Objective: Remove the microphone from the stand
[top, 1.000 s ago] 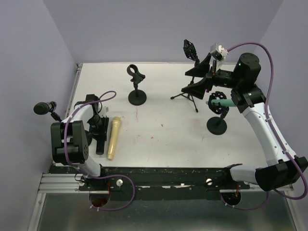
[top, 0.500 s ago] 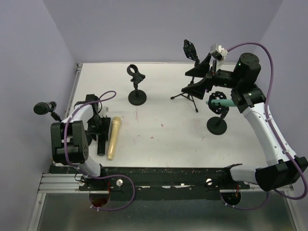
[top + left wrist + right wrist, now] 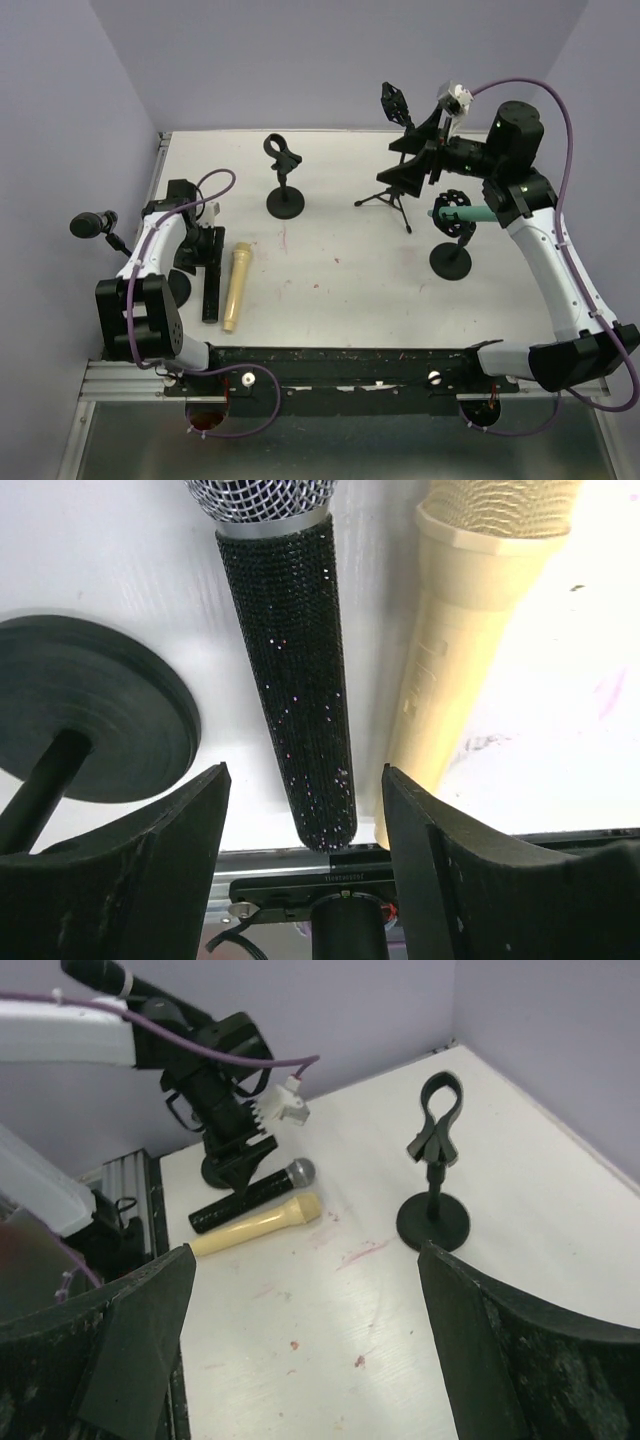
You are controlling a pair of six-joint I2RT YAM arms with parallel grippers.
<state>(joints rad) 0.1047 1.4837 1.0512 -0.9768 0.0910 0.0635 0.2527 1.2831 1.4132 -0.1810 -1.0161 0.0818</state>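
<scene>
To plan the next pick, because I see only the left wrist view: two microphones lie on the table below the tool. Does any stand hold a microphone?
Observer: Yes. A teal microphone sits in the clip of the stand on the right side.
Operator: Where is the right tool?
Observer: The right tool is open, by the tripod stand, left of that microphone.
Operator: Any other microphone?
Observer: A black microphone on a clip juts past the left edge of the table.

The left tool point(image 3: 305, 785) hung open over the counter point(image 3: 100, 550), its 2 fingers flanking a black microphone point(image 3: 300, 670); a cream microphone point(image 3: 455, 650) lay just beside it, a round stand base point(image 3: 95, 715) opposite.
</scene>
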